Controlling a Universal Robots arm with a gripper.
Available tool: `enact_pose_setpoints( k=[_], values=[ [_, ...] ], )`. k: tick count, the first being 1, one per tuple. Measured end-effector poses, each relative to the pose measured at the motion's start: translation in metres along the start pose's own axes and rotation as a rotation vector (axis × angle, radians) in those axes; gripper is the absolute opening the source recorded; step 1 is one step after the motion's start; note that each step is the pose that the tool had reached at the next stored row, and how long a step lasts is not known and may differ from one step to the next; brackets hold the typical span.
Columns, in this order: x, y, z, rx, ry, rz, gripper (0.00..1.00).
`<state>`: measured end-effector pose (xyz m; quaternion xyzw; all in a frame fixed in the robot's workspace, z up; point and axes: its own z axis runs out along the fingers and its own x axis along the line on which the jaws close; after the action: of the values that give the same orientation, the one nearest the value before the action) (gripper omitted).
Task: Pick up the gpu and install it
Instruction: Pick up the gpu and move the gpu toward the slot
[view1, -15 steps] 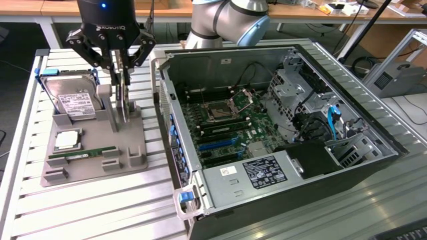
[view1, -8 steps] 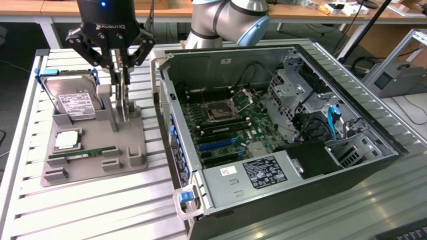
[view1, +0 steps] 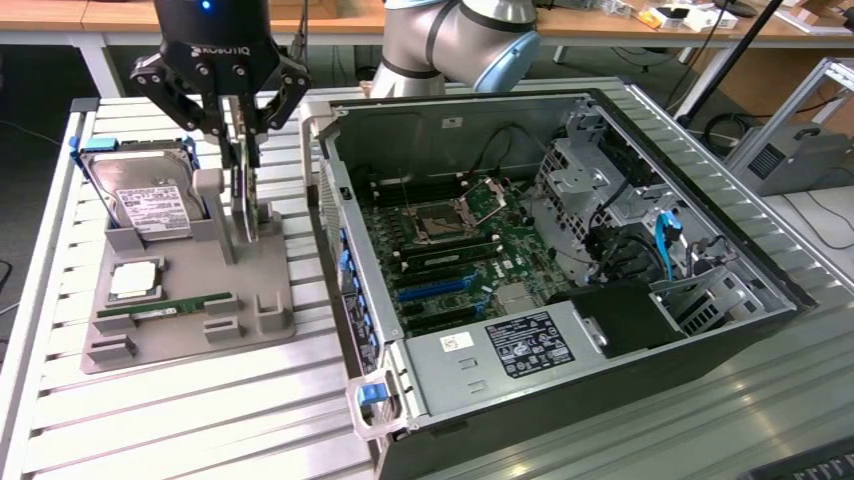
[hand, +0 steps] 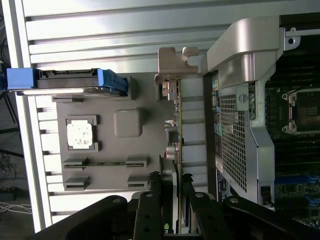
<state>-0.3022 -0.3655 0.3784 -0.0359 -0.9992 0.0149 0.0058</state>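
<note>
Over the gray holder, the gripper clamps the upright gpu, just beside the case wall.

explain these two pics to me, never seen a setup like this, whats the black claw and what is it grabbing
It is a robot arm with a two-fingered gripper. The exterior view comes from a camera off the arm; the wrist view from one on its wrist. On the slatted table sits a grey holder tray with a hard drive, a processor chip and a RAM stick. Beside it lies an open computer case. The gripper appears to pinch the gpu, a card upright on its edge at the tray.
</note>
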Motion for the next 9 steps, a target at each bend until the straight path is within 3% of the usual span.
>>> enact_pose_setpoints(
  k=[9],
  values=[
    [0.0, -0.0001, -0.0019, 0.0, 0.0, 0.0, 0.27]
  ],
)
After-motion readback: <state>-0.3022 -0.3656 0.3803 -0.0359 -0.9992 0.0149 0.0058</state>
